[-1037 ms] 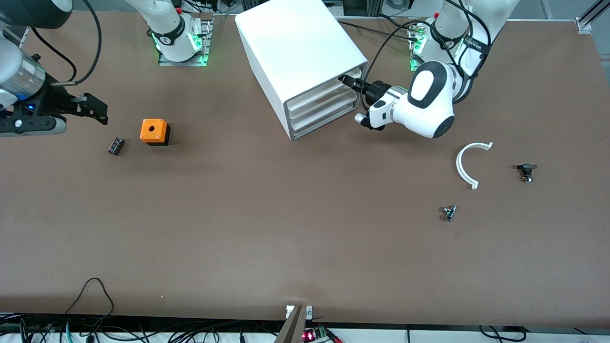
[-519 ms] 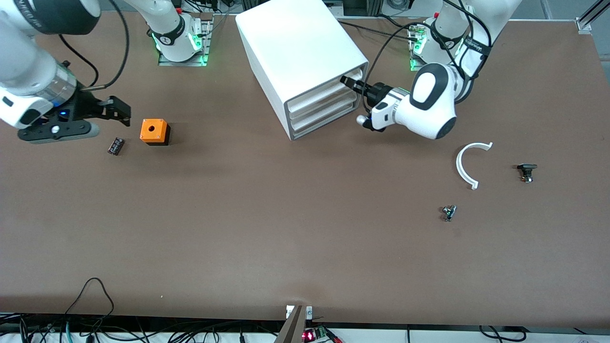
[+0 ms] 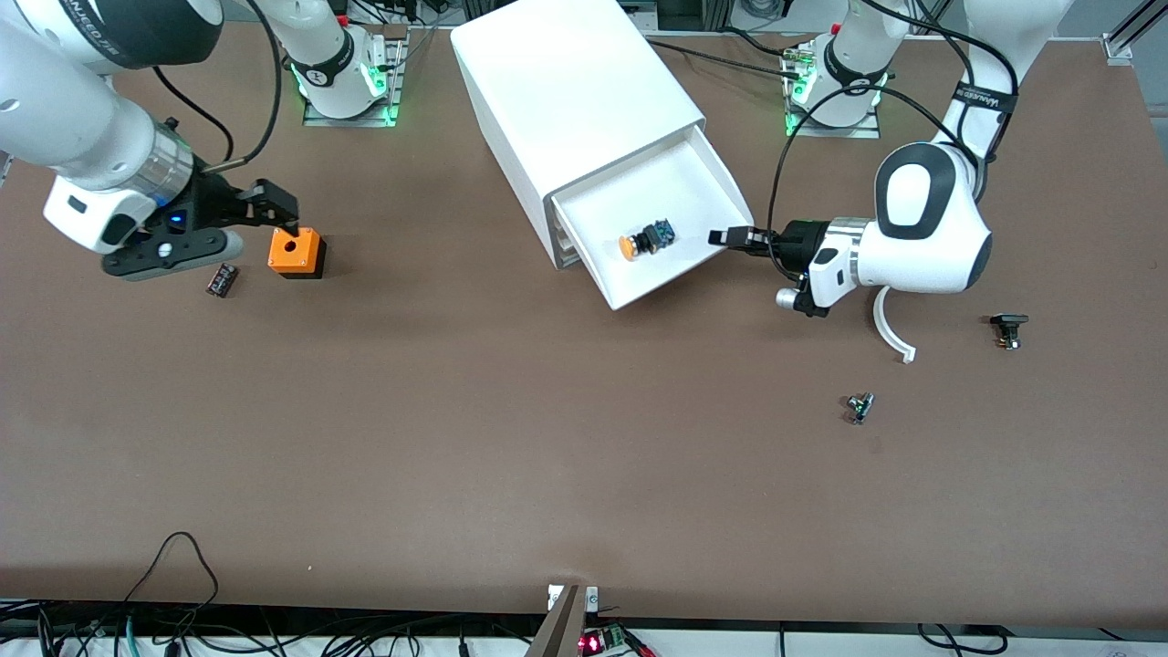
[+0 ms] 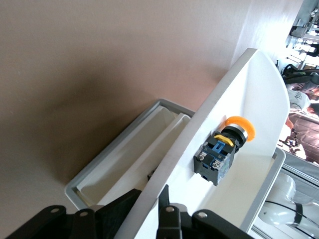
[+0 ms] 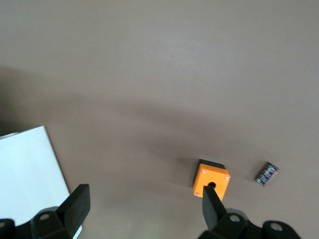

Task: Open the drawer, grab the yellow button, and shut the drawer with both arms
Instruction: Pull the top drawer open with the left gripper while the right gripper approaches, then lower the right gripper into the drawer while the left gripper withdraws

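The top drawer (image 3: 695, 179) of the white cabinet (image 3: 566, 82) stands pulled out. The button (image 3: 644, 239), with an orange cap and a black-and-blue body, lies on its side in the drawer. My left gripper (image 3: 732, 237) is shut on the drawer's front wall at the corner toward the left arm's end. In the left wrist view my left gripper (image 4: 148, 196) straddles that wall (image 4: 219, 99), with the button (image 4: 224, 152) just inside. My right gripper (image 3: 274, 206) is open and empty, in the air over the table beside the orange box; its wrist view shows my right gripper (image 5: 144, 201) spread wide.
An orange square box with a hole (image 3: 296, 252) and a small black part (image 3: 222, 278) lie toward the right arm's end. A white curved piece (image 3: 890, 330) and two small dark parts (image 3: 1008, 328) (image 3: 859, 407) lie toward the left arm's end. The two lower drawers (image 4: 129, 154) are shut.
The left gripper has pulled the top drawer out toward the front camera, and the button now shows. The right arm has moved toward the orange box.
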